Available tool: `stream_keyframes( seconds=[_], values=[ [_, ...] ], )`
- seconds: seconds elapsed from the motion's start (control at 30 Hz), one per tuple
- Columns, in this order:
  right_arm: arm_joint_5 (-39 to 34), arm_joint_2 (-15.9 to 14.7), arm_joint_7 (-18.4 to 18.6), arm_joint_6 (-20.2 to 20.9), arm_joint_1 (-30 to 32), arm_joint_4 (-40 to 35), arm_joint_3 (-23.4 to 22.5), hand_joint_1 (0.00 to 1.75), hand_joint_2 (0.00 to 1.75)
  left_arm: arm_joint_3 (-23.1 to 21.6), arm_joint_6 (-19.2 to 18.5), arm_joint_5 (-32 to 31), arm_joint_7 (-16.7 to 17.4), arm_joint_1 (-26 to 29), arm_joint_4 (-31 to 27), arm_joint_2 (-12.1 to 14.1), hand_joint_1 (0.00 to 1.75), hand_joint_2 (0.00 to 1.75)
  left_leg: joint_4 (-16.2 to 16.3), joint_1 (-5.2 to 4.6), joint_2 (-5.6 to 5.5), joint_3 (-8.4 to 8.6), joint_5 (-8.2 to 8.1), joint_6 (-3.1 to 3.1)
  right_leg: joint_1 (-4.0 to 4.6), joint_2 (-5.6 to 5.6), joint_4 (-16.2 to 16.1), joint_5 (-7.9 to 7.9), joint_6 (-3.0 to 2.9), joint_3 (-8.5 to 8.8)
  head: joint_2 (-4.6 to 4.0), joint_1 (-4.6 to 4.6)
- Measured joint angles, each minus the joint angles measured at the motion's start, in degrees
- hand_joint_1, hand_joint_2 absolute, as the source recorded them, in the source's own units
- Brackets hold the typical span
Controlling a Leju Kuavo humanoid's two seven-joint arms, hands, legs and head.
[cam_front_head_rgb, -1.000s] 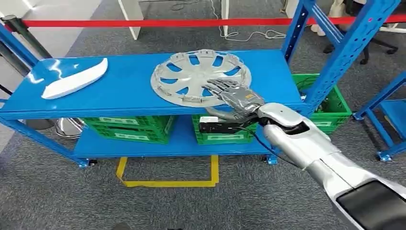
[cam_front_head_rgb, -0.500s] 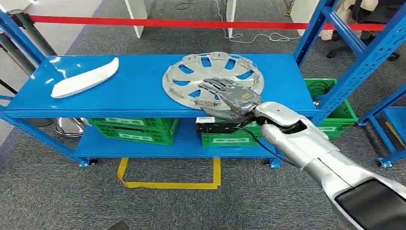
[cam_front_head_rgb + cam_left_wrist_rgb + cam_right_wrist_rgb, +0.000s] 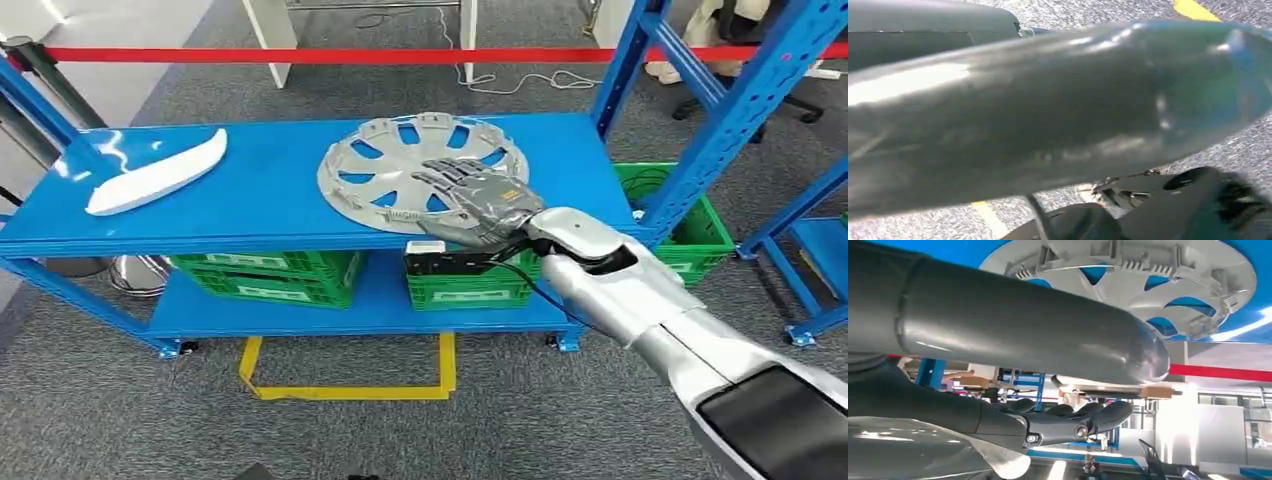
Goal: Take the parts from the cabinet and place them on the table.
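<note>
On the blue shelf (image 3: 270, 185), right hand (image 3: 478, 202) stays spread (gripping nothing) over hubcap (image 3: 400, 160).

Silver hubcap (image 3: 415, 162) flat on shelf, white trim piece (image 3: 160, 171) well apart

I take the wheel cover (image 3: 422, 165) as my landmark; it lies flat on the top shelf (image 3: 270, 190) of the rack. My right hand (image 3: 478, 203) rests on its near right part, fingers over the spokes. Far to its left, on the same shelf, lies the long trim part (image 3: 158, 172). Below it, on the lower shelf (image 3: 375, 295), stand crates (image 3: 270, 272), and one more crate (image 3: 690, 235) is on the floor to its right. Behind it runs a barrier tape (image 3: 330, 55).
</note>
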Motion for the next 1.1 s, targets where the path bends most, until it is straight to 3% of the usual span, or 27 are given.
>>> stream_keyframes(
  seconds=[0.03,0.07,0.17,0.23,0.27,0.33,0.37,0.4,0.43,0.47,0.53,0.57,0.67,0.7,0.77,0.83,0.87,0.9,0.93,0.97,1.03,1.1],
  values=[
    [0.0,0.0,0.0,0.0,-0.1,0.0,0.0,0.0,0.0,0.0,0.0,0.0,0.0,0.0,0.0,0.0,0.0,0.0,-3.8,-0.02,0.0,1.61,0.9,0.15,0.0,-0.01,0.0,-0.18,0.27,0.09,0.0,0.0],
    [0.0,0.0,0.0,0.0,-0.3,0.1,0.0,0.0,0.0,0.0,0.0,0.0,0.0,-0.1,0.0,0.0,0.0,0.0,-4.8,-0.33,-0.01,2.33,0.06,0.23,0.41,0.08,0.1,-0.35,0.58,-0.15,0.0,-0.02],
    [0.1,0.0,0.1,0.0,-0.2,0.4,0.0,0.0,0.0,0.0,0.0,0.0,0.1,0.0,0.0,0.0,0.0,0.0,-5.2,-0.5,-0.09,2.4,-0.64,0.99,0.23,-0.06,-0.4,-0.37,1.43,-0.05,0.0,0.04],
    [0.1,0.1,0.1,-0.1,-0.2,0.5,0.0,0.0,0.0,0.0,0.0,0.0,0.1,0.1,0.0,-0.1,0.0,0.0,-6.1,-0.17,-0.09,3.29,-0.41,1.71,0.16,-0.04,0.6,-1.48,2.02,-0.63,0.0,0.17],
    [0.1,0.1,0.1,-0.2,-0.5,0.6,0.0,0.0,0.0,0.0,0.0,0.0,0.1,0.0,0.0,-0.1,0.0,0.0,-6.2,-0.16,-0.08,3.42,-0.54,1.97,0.17,-0.06,3.3,-2.89,2.07,-2.01,0.0,0.37],
    [0.1,0.1,0.1,-0.2,-0.6,0.9,0.0,0.0,0.0,-0.1,0.0,0.0,0.1,-0.1,0.0,0.0,0.0,0.0,-6.2,-0.29,-0.06,3.54,-0.77,2.38,0.16,-0.05,12.3,-6.09,2.02,-7.07,0.0,0.31],
    [0.1,0.1,0.1,-0.2,-0.3,1.0,0.0,0.0,0.0,-0.1,0.0,0.0,0.1,-0.1,0.0,0.0,0.0,0.0,-6.1,-0.38,-0.07,3.63,-0.93,2.61,0.16,-0.05,16.1,-6.83,2.08,-9.6,0.0,0.37],
    [0.1,0.1,0.1,-0.2,0.1,1.0,0.0,0.0,0.0,-0.1,0.0,0.0,0.1,-0.1,0.0,0.0,0.0,0.0,-6.1,-0.41,-0.09,3.8,-1.12,2.71,0.16,-0.06,17.5,-6.16,2.11,-11.0,0.0,0.35],
    [0.1,0.1,0.1,-0.2,0.3,1.1,0.1,0.0,0.0,-0.1,0.0,0.0,0.1,0.0,0.0,0.0,0.0,0.0,-6.1,-0.41,-0.14,4.1,-1.39,2.74,0.15,-0.07,16.0,-4.13,2.07,-10.85,0.0,0.37],
    [0.2,0.1,0.1,-0.2,0.3,1.3,0.0,0.0,0.0,-0.1,0.0,0.0,0.1,0.1,0.0,0.0,0.0,0.0,-6.0,-0.41,-0.26,4.44,-1.68,2.66,0.16,-0.07,12.1,-1.23,1.9,-9.54,0.0,0.42],
    [0.2,0.1,0.1,-0.2,0.0,1.3,0.0,0.0,0.0,-0.2,0.0,0.0,0.1,0.1,0.0,0.0,0.0,0.0,-5.8,-0.42,-0.35,5.26,-2.45,2.28,0.17,-0.15,2.6,3.97,1.49,-5.51,0.0,0.39],
    [0.2,0.1,0.1,-0.2,-0.2,1.4,0.0,0.0,0.0,-0.2,0.0,0.0,0.1,0.0,0.0,-0.1,0.0,0.0,-5.7,-0.8,-0.35,5.22,-2.79,1.89,0.53,-0.17,1.5,2.91,1.56,-3.86,0.0,0.33],
    [0.5,0.2,0.1,-0.2,-0.1,1.6,0.1,0.0,0.0,-0.2,0.1,0.0,0.1,-0.1,0.0,0.0,0.0,0.0,-6.0,-0.6,-0.28,5.41,-2.89,1.29,0.63,0.02,0.5,2.24,0.9,-3.56,0.0,0.35],
    [0.6,0.2,0.1,-0.2,-0.1,1.7,0.0,0.0,0.0,-0.2,0.1,0.0,0.1,-0.1,0.0,0.0,0.0,0.0,-5.8,-0.71,-0.25,5.57,-3.2,0.96,0.27,0.1,0.2,2.26,0.71,-3.24,0.0,0.28],
    [0.6,0.2,0.0,-0.2,-0.2,1.7,0.0,0.0,0.0,-0.2,0.2,0.0,0.1,0.0,0.0,0.0,0.0,0.0,-3.0,-0.55,-0.13,4.67,-4.78,0.21,-0.03,0.02,0.0,1.92,0.05,-2.37,0.0,0.02],
    [0.5,0.3,0.0,-0.2,-0.2,1.8,0.0,0.0,0.0,-0.2,0.2,0.0,0.1,0.0,0.0,0.0,0.0,0.0,6.1,-0.16,-0.1,0.06,-8.41,-0.3,0.01,-0.03,0.0,1.42,-0.25,-1.69,0.0,0.04],
    [0.5,0.3,0.0,-0.2,0.0,1.9,0.1,0.0,0.0,-0.2,0.2,0.0,0.1,0.1,0.0,0.0,0.0,0.0,10.4,-0.13,-0.09,-2.37,-9.55,-0.46,0.02,-0.02,0.0,1.14,-0.27,-1.42,0.0,0.0],
    [0.6,0.3,0.0,-0.2,0.1,2.0,0.1,0.0,0.0,-0.2,0.2,0.0,0.1,0.2,0.0,0.0,0.0,0.0,12.2,-0.09,-0.09,-3.76,-9.42,-0.53,0.02,0.0,0.0,0.91,-0.25,-1.14,0.0,0.0],
    [0.6,0.3,0.0,-0.2,0.2,2.1,0.1,0.0,0.0,-0.2,0.2,0.0,0.1,0.3,0.0,0.0,0.0,0.0,11.3,-0.02,-0.09,-3.81,-7.79,-0.53,0.01,0.08,0.0,0.63,-0.23,-0.75,0.0,0.0],
    [0.6,0.3,0.0,-0.2,0.2,2.1,0.1,0.0,0.0,-0.2,0.2,0.0,0.1,0.3,0.0,0.0,0.0,0.0,8.0,0.02,-0.09,-2.81,-5.03,-0.44,0.0,0.13,0.0,0.33,-0.16,-0.36,0.0,0.0],
    [0.5,0.3,0.0,-0.2,0.1,2.1,0.1,0.0,0.0,-0.2,0.2,0.0,0.1,0.3,0.0,0.1,0.0,0.0,-2.2,0.02,-0.03,1.13,1.07,-0.11,-0.03,0.15,0.0,-0.35,0.17,0.67,0.0,0.0],
    [0.5,0.4,0.0,-0.1,-0.2,2.3,0.1,0.0,0.0,-0.2,0.3,0.0,0.1,0.2,0.0,0.1,0.0,0.0,-5.3,-0.38,-0.08,2.71,0.04,0.36,0.37,0.29,0.1,-0.77,0.79,0.56,0.0,-0.07]
  ],
)
